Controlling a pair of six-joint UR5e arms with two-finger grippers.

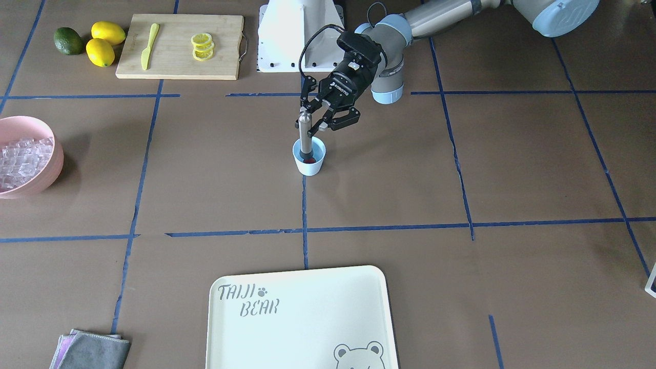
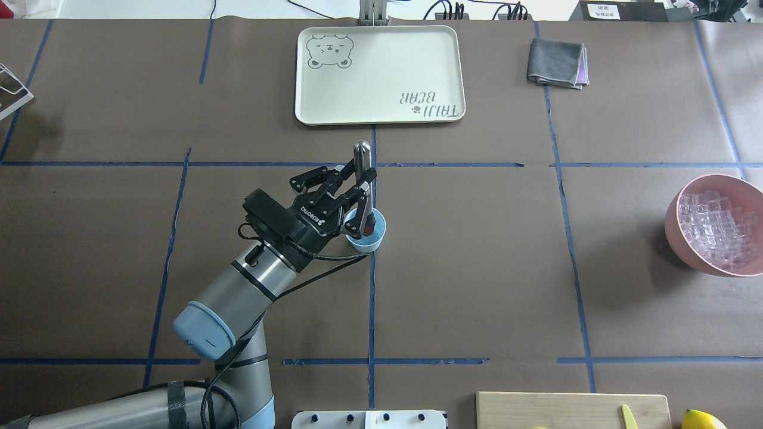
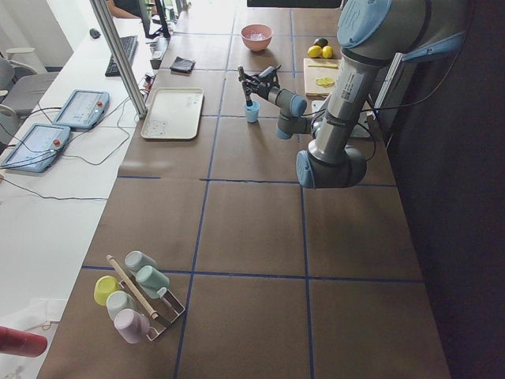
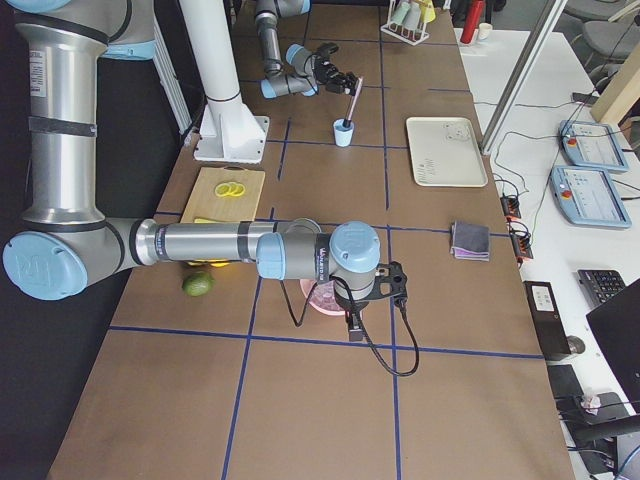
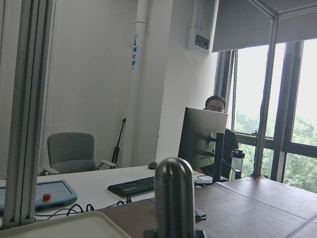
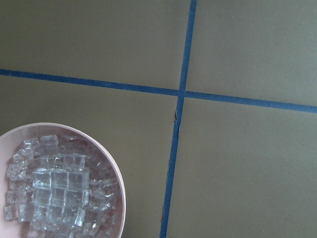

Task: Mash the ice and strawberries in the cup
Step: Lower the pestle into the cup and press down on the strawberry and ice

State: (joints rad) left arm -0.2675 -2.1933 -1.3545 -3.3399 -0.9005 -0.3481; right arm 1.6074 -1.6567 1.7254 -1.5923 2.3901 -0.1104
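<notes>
Brown table (image 1: 461, 179) | left gripper (image 1: 313, 118) flanks muddler (image 1: 306, 136) standing in cup (image 1: 309, 165), grip unclear | right gripper (image 4: 352, 330): side view only, unreadable

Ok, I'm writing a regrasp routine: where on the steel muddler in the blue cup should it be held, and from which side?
Probably the bare upper shaft of the muddler, between the cup rim and its rounded top, approached sideways from the robot's side. It stands near upright with its head inside the cup, so only that round shaft is free; the left gripper is shut there.
</notes>
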